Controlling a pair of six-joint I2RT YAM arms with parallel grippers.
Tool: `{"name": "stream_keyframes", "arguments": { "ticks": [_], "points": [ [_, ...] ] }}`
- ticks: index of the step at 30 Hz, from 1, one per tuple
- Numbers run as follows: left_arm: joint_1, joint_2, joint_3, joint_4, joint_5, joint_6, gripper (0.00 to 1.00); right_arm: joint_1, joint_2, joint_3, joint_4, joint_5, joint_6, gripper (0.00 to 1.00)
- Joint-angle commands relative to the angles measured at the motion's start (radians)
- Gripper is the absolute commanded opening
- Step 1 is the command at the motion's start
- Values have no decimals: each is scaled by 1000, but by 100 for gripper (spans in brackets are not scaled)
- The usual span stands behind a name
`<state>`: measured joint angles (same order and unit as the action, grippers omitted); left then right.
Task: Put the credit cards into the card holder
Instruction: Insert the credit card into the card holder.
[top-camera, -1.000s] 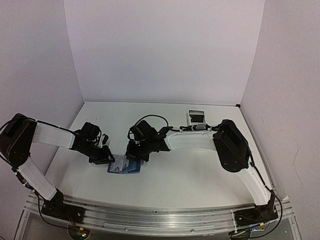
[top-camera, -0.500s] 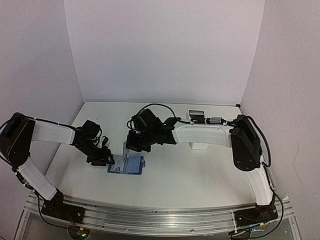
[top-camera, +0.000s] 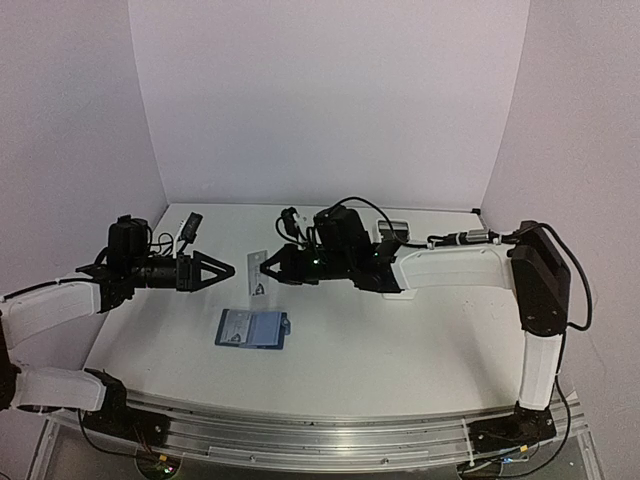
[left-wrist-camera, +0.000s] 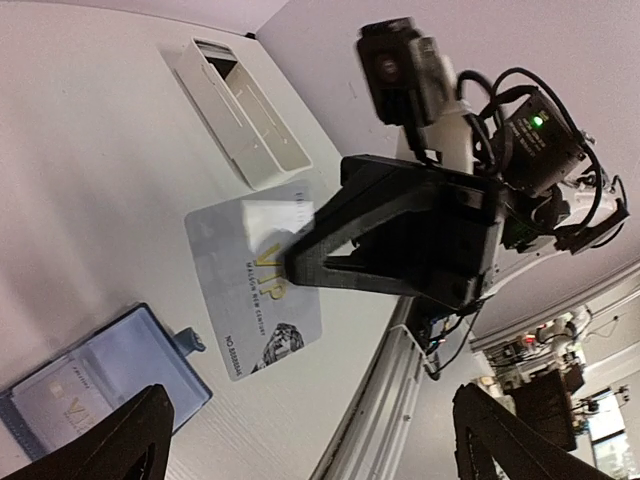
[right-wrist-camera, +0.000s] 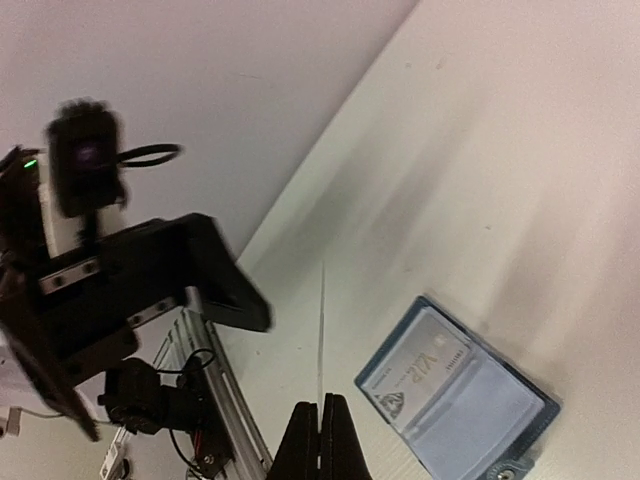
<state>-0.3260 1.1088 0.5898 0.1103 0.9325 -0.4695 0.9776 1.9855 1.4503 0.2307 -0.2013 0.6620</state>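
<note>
Two arms stretch nearly level toward each other above the table (top-camera: 400, 340), fingertips facing. One white tray (left-wrist-camera: 240, 110) lies behind the wrist of the right gripper (top-camera: 270, 272). One card holder (top-camera: 252, 328) lies spread open and flat, below both sets of jaws. Two credit cards show. One card (top-camera: 257, 272) is pinched by its edge in the right gripper's closed jaws, raised off the table, just ahead of the left gripper (top-camera: 225, 270), whose jaws gape wide and empty. The other card (right-wrist-camera: 420, 365) sits tucked in the holder's pocket.
</note>
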Motion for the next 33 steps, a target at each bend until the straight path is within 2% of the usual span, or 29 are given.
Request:
{"name": "stream_keyframes", "arguments": {
  "ticks": [1,5,13,18,20,25,27,28,31,33],
  "points": [
    [4,64,-5,168,143,-92,95,23,-39,-30,302,-128,-51,0],
    [4,104,30,149,168,-83,85,26,-28,-37,358,-149,-30,0],
    [3,99,48,245,223,-158,48,31,12,-16,361,-147,-16,0],
    [3,72,47,257,230,-179,43,30,22,-19,361,-151,1,0],
    [4,72,48,258,229,-191,34,31,26,-16,360,-152,3,0],
    [4,80,62,247,231,-204,1,31,45,3,336,-156,9,0],
    [3,85,70,186,207,-199,0,31,53,-5,308,-133,19,0],
    [3,90,74,112,165,-183,0,31,57,-15,288,-110,34,3],
    [5,135,93,-178,-51,-96,0,31,65,-27,138,23,59,22],
    [3,181,86,-256,-158,-61,0,31,76,-15,-7,123,90,32]
  ]
}}
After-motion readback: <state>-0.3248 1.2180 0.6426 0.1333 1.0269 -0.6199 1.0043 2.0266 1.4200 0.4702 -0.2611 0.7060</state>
